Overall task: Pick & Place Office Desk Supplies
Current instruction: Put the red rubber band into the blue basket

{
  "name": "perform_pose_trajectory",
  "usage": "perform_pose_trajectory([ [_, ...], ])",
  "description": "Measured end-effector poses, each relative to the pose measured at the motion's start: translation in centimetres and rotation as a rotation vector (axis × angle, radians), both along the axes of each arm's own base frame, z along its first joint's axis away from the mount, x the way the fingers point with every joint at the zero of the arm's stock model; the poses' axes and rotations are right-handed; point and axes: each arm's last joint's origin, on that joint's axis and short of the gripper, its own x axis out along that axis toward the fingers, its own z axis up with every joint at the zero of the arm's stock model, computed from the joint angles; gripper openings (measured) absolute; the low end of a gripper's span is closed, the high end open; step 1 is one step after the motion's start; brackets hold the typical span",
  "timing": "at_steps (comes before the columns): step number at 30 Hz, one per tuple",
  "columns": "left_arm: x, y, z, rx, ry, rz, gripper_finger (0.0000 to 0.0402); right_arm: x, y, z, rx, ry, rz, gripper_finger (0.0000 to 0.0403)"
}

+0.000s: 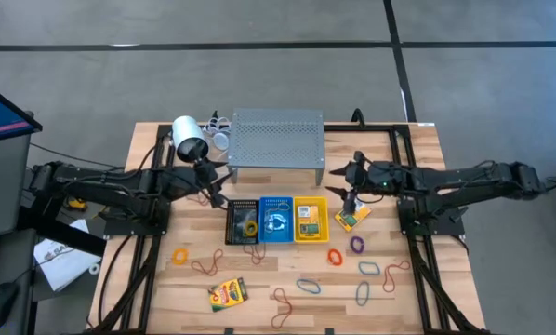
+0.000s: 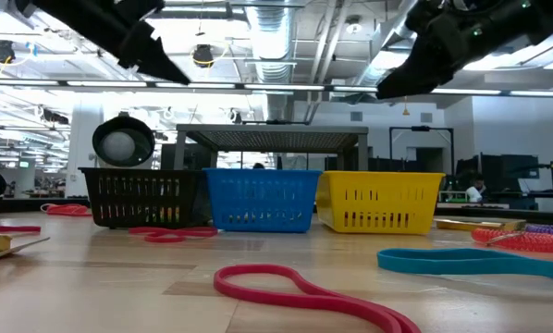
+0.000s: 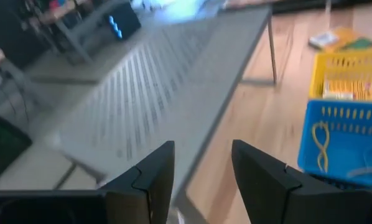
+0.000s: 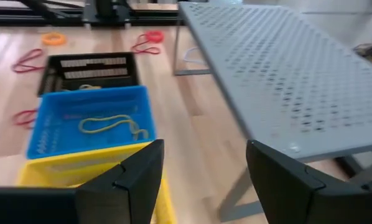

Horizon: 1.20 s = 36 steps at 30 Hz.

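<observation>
While both grippers hover empty with fingers apart above the baskets, pick one target: the yellow packet [image 1: 351, 219] just beside the yellow basket [image 1: 311, 233]. Lower the right gripper [image 1: 347, 174] squarely over it; rubber bands [image 1: 357, 245] lie scattered on the worktop [image 1: 148, 298], and the left gripper [image 1: 218, 186] waits.

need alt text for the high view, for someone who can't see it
Seen from above, three small baskets, black, blue and yellow, sit in a row mid-table before a grey perforated shelf. The open left hand and open right hand hover empty beside them. Rubber bands and a crayon box lie scattered nearer the front edge.
</observation>
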Motion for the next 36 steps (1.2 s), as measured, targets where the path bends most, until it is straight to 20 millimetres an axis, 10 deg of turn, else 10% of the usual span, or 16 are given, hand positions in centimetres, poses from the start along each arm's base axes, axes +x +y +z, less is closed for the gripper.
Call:
perform_pose_trajectory([
  [22, -2.6, -0.1, -3.3, -0.364, 0.160, 0.239, 0.0154, 0.8, 3.9, -2.1, 0.127, 0.057, 0.115, 0.0224],
  [36, -2.9, 0.7, -3.4, -0.375, 0.157, 0.312, 0.0154, 1.5, 0.7, -2.8, -0.037, 0.130, 0.048, 0.0224],
])
